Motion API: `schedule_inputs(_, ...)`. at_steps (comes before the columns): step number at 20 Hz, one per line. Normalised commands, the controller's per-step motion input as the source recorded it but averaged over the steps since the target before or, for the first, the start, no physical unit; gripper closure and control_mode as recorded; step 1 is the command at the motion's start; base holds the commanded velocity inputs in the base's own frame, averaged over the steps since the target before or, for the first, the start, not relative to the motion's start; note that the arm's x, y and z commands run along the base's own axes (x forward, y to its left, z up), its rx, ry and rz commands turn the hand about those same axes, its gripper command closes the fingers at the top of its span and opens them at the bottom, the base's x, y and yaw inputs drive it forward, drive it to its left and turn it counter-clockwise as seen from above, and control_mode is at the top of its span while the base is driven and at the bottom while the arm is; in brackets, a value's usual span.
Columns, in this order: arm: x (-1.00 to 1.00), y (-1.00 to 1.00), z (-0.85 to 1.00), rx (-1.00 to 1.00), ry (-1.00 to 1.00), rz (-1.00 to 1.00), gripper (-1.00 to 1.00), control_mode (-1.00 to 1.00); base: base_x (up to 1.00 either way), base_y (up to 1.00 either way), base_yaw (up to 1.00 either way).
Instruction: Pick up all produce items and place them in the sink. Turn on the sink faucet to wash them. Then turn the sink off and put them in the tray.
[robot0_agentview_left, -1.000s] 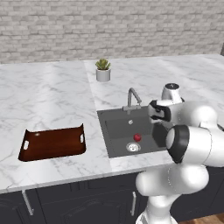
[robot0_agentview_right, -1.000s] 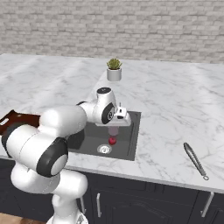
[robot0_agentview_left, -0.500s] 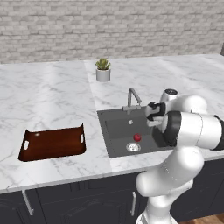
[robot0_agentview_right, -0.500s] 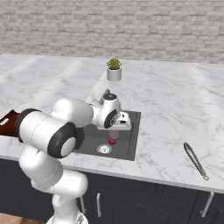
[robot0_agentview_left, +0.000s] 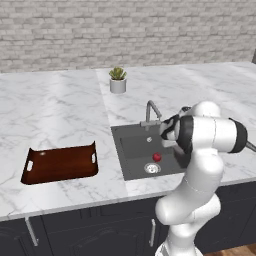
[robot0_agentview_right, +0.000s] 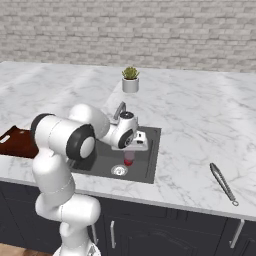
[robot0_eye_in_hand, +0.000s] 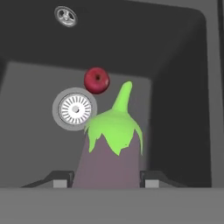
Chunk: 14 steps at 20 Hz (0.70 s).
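Purple eggplant (robot0_eye_in_hand: 111, 151) sits clamped in your gripper (robot0_eye_in_hand: 107, 177) at lower centre — above it lies the red apple (robot0_eye_in_hand: 96, 80), beside the sink (robot0_eye_in_hand: 183, 87) drain (robot0_eye_in_hand: 75, 109).

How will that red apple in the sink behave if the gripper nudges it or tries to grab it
The red apple looks round and glossy, so it would probably roll across the flat floor of the sink, perhaps toward the drain beside it. Its smooth skin may slip between the fingers. It looks firm, likely rigid rather than squashy.
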Motion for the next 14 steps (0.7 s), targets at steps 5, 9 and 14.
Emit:
schedule_inputs(5,0.3,0.07,-0.32,0.02,0.01,0.02,1.0,-1.0,0.0,0.0,0.0)
schedule_inputs(9,0.16,0.04,-0.22,0.0,0.11,0.0,1.0,-1.0,0.0,0.0,0.0)
schedule_inputs(14,0.32,0.01,-0.33,0.0,0.07,0.0,1.0,-1.0,0.0,0.0,0.0)
